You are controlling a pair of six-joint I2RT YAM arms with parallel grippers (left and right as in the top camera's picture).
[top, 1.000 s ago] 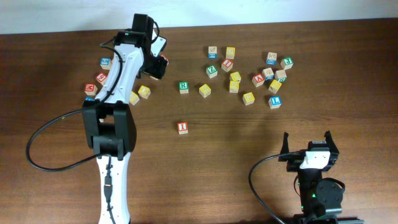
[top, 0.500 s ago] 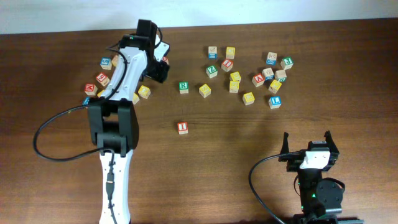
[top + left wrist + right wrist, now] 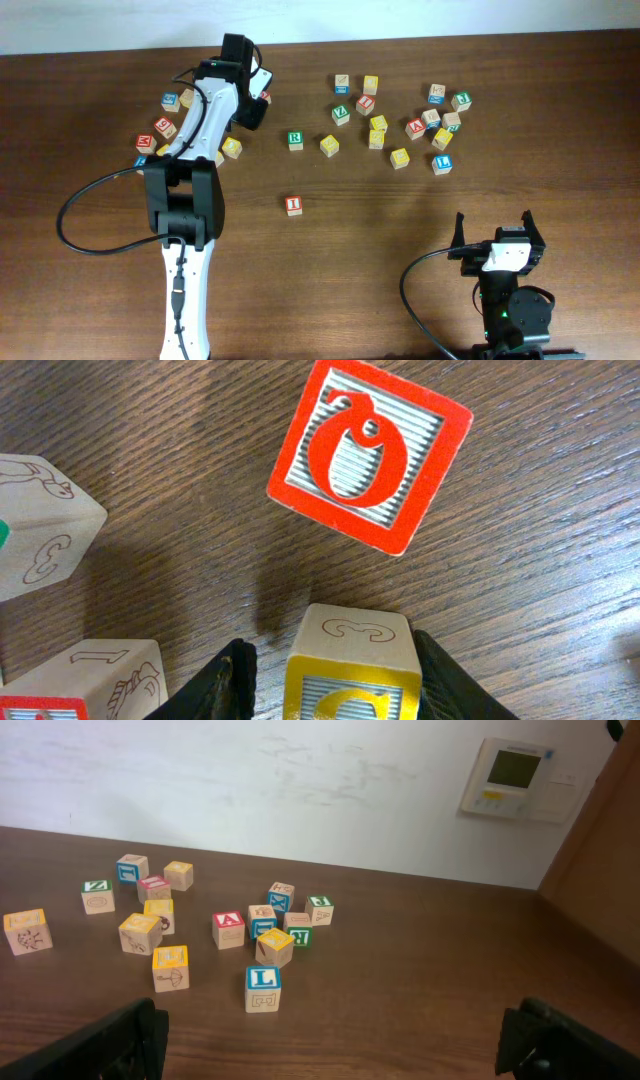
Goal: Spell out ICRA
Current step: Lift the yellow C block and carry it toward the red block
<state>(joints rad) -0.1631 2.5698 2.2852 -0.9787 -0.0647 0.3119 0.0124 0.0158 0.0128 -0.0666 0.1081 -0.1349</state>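
Two fingers of the left gripper (image 3: 254, 104) flank a yellow-faced cube (image 3: 350, 665), jaws narrow with a slight gap on one side. The green R (image 3: 295, 140) lies right of it, the red I (image 3: 293, 204) lies alone mid-table, and the red A (image 3: 415, 128) sits in the far cluster. The right gripper (image 3: 495, 226) gapes wide, empty.

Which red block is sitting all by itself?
The red I block, alone on the table in front of all the others. The other red blocks, like the A block, have neighbours close by.
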